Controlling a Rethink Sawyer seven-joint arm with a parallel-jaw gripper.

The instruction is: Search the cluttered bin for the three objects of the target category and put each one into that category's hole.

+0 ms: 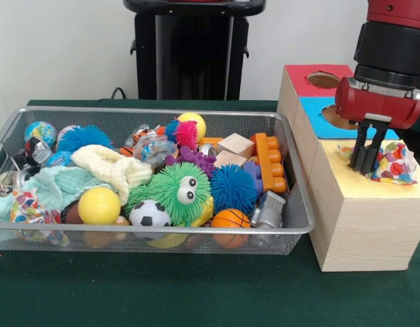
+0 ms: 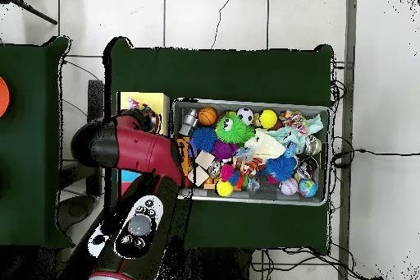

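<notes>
The wire mesh bin [image 1: 155, 109] holds mixed toys. In it lie a white printed cloth [image 1: 29, 208] at the front left, a cream cloth [image 1: 111, 170] and a mint cloth [image 1: 56, 187]. A second printed cloth [image 1: 394, 163] lies bunched on the yellow panel [image 1: 373, 194] of the wooden box, right of the bin. My gripper [image 1: 365, 158] points down at a slant into this cloth, fingers close together on it. The yellow panel's hole is hidden under the cloth and gripper. In the overhead view the arm covers most of the box; the gripper [image 2: 141, 117] and bin [image 2: 250, 103] show.
Behind the yellow panel are the blue panel [image 1: 319, 122] and the red panel [image 1: 305, 71], each with a round hole. The bin also holds spiky rubber balls [image 1: 234, 187], a yellow ball [image 1: 99, 206], a football [image 1: 150, 212], wooden blocks [image 1: 236, 144] and an orange brick [image 1: 270, 162].
</notes>
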